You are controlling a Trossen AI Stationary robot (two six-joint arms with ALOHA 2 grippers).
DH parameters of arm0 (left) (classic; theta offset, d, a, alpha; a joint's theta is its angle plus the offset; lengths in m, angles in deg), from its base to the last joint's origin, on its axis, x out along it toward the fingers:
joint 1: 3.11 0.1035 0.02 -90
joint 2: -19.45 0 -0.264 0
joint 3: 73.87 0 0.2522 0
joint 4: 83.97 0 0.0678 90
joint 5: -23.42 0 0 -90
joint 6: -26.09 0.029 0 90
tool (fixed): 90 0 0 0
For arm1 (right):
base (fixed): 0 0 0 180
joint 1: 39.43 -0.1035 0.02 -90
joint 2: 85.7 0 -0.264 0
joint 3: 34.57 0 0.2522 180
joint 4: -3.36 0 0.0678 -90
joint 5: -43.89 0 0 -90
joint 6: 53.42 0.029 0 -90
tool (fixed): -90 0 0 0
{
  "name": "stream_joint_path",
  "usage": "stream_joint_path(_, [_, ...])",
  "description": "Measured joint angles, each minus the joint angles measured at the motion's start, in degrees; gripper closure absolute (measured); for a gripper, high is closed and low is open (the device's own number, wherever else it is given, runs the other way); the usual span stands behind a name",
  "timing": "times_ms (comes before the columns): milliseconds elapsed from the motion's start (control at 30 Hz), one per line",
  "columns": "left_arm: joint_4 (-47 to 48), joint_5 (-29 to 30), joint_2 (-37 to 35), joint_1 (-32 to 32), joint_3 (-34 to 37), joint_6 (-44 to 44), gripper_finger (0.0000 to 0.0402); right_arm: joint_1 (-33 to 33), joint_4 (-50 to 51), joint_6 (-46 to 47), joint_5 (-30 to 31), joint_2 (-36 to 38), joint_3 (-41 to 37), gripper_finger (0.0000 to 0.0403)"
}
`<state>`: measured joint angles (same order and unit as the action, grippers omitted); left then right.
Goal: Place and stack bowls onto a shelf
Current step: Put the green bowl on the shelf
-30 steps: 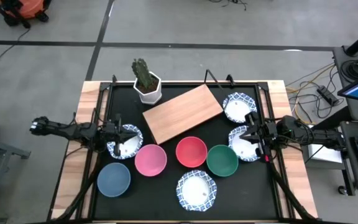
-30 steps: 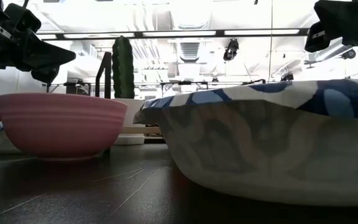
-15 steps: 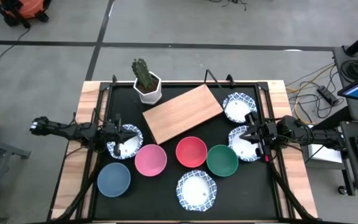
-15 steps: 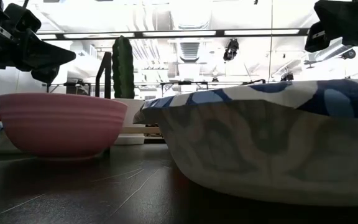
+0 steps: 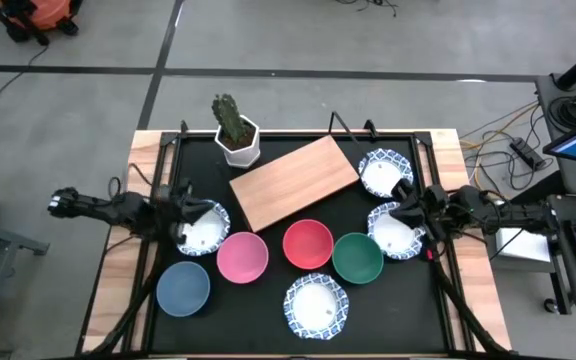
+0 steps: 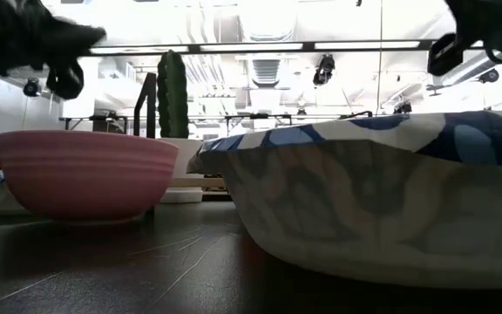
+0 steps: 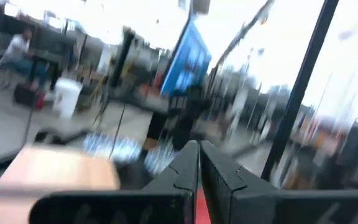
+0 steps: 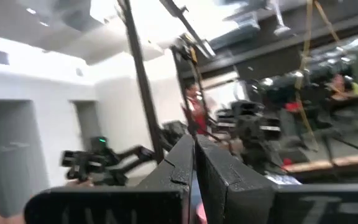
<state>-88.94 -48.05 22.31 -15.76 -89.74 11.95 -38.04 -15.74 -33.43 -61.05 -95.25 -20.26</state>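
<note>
No bowl is seen on the shelf [image 5: 294, 182], so the task is judged to be at its very start, with no pickup made yet. The board lies bare and angled, well ahead of both pincers, between them and toward the far edge beside the cactus pot [image 5: 238, 143].

The left gripper [image 5: 181, 213] is held with its fingers pressed together and empty; in the left wrist view the two dark fingers [image 7: 185, 168] are seen meeting along a single seam. It is placed over the near rim of a patterned bowl [image 5: 204, 228], with the pink bowl [image 5: 242, 256] just beyond it and the blue bowl [image 5: 183, 287] to one side.

The right gripper [image 5: 405, 212] is likewise closed on nothing. It is placed between two patterned bowls: one [image 5: 381, 171] on its far side, toward the shelf's end, and one [image 5: 395, 231] just under and beside it. The green bowl [image 5: 357, 256] and red bowl [image 5: 308, 244] lie farther inward, and a fourth patterned bowl [image 5: 317, 305] sits at the near edge.

Both arms are stretched low and nearly level from the table's sides, wrists pointing inward.

For the next move, opened fingers would be needed, lowered astride a bowl's rim before closing; a scalloped edge is judged likely to slip if pinched shallowly.
</note>
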Motion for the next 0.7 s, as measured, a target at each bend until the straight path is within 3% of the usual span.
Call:
stream_joint_path(100, [-8.7,0.0,0.0,0.0,0.0,-1.9,0.0402,-2.9,-7.6,-0.8,2.8,-4.2,0.1,0.0394])
stream_joint_path(200, [-12.9,-1.8,0.0,0.0,0.0,-2.0,0.0402,-5.0,-7.8,-1.5,7.7,-9.2,2.4,0.0394])
stream_joint_path(300, [-17.1,-4.9,1.0,-0.1,0.1,-4.5,0.0402,-7.0,-8.0,-1.8,7.6,-14.8,5.6,0.0394])
stream_joint_path(567, [-33.6,-7.7,11.7,-1.2,0.8,-6.8,0.0402,-11.9,-8.1,-3.1,12.1,-26.5,14.0,0.0394])
stream_joint_path(700, [-35.1,-10.4,17.8,-1.5,-1.5,-6.5,0.0402,-13.8,-6.1,-4.6,12.0,-31.5,18.7,0.0394])
